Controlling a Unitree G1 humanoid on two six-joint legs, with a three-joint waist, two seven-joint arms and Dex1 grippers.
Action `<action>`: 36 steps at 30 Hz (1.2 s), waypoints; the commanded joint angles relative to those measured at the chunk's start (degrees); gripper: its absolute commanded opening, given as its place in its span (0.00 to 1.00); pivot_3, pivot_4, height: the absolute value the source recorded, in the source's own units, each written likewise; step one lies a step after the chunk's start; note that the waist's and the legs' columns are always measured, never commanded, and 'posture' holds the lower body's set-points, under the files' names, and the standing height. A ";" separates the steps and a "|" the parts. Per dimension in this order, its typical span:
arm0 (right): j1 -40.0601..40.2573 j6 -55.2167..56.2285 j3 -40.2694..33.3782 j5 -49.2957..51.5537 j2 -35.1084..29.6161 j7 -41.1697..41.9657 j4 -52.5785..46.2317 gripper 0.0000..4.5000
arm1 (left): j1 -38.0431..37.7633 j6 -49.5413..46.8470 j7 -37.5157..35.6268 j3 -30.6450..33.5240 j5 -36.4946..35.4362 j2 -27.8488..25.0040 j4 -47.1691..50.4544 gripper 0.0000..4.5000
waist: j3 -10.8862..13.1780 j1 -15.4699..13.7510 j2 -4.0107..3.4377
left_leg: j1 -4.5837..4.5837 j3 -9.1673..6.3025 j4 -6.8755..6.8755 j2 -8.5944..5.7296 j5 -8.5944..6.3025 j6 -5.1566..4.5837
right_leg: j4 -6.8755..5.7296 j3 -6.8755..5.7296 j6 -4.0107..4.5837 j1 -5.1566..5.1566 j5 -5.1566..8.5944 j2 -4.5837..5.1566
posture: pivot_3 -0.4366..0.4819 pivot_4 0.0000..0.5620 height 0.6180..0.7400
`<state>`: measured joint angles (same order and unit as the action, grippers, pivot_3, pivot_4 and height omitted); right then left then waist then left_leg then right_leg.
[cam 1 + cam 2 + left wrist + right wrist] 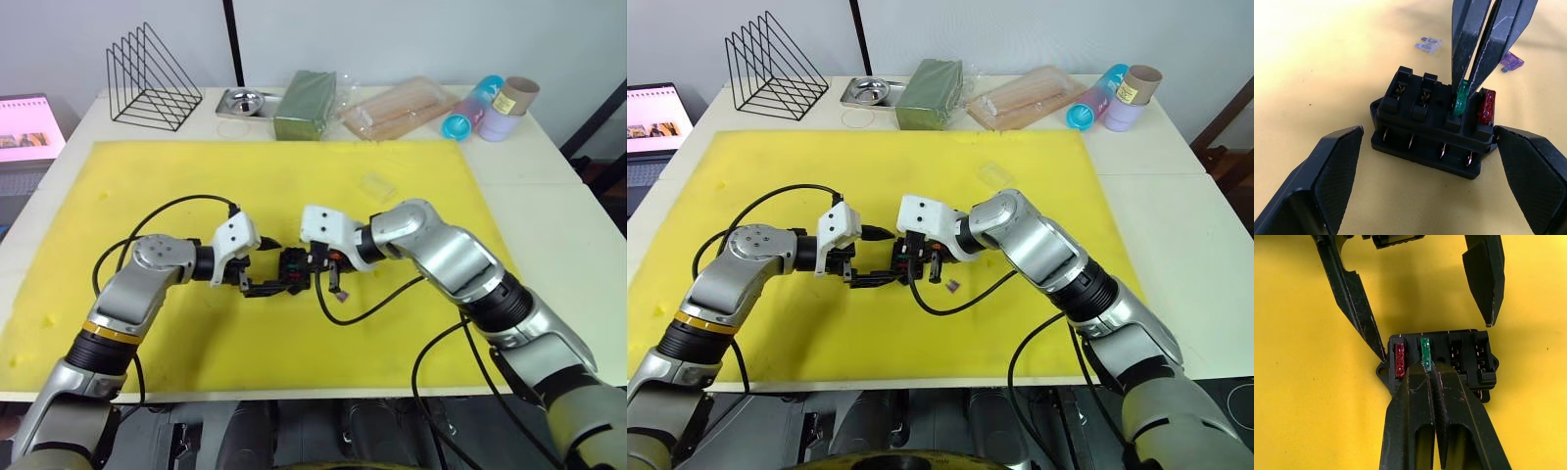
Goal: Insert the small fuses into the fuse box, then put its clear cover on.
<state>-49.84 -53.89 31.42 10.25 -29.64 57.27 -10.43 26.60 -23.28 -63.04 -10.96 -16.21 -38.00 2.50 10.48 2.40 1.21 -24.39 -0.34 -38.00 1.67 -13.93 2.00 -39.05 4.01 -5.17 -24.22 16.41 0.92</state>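
Note:
The black fuse box [1420, 125] stands on the yellow mat [147, 186]. My left gripper [1427, 139] is open, one finger on each side of the box, apart from it. My right gripper [1428, 366] is shut on the green fuse [1461, 99], which stands in the third slot. The red fuse [1487, 105] sits in the end slot beside it; the other two slots are empty. One purple and one clear fuse lie on the mat to the right of the box. The clear cover [377, 184] lies on the mat farther back, to the right.
Along the table's back edge stand a black wire rack [152, 78], a metal tray [243, 101], a green box [306, 103], a clear bag of wooden sticks [397, 108] and several tubes [490, 108]. A laptop [29, 127] sits at the far left.

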 commanded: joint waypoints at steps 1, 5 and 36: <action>2.07 -0.08 0.95 -0.52 -0.10 -0.22 2.44 0.00 | 0.22 0.76 0.13 1.31 0.01 -0.31 0.89 0.99 | 0.00 -0.01 0.00 | 0.00 0.00 0.00 0.00 0.00 0.00 | 0.00 0.00 0.00 0.00 0.00 0.00 | 0.48 0.27 1.00; 2.39 1.37 1.15 -1.31 -0.41 -0.36 2.68 0.00 | 0.28 0.90 0.20 1.25 0.07 -0.19 0.79 0.99 | 0.00 0.04 0.00 | 0.00 0.00 0.00 0.00 0.00 0.00 | 0.00 0.00 0.00 0.00 0.00 0.00 | 0.48 0.27 1.00; 0.53 3.42 -1.27 -0.88 -0.60 0.50 1.21 0.05 | 0.86 0.73 0.41 1.45 0.39 0.47 0.40 1.00 | 0.00 0.00 0.00 | 0.00 0.00 0.00 0.01 0.00 0.00 | 0.00 0.00 0.00 0.00 0.00 -0.02 | 0.48 0.27 1.00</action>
<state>-48.53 -50.14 30.22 10.29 -29.72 58.01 -9.56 26.60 -23.18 -63.01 -10.96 -15.61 -37.54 2.25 10.48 2.39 1.21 -24.39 -0.33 -38.00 1.68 -13.93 2.00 -39.05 4.01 -5.17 -24.22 16.41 0.91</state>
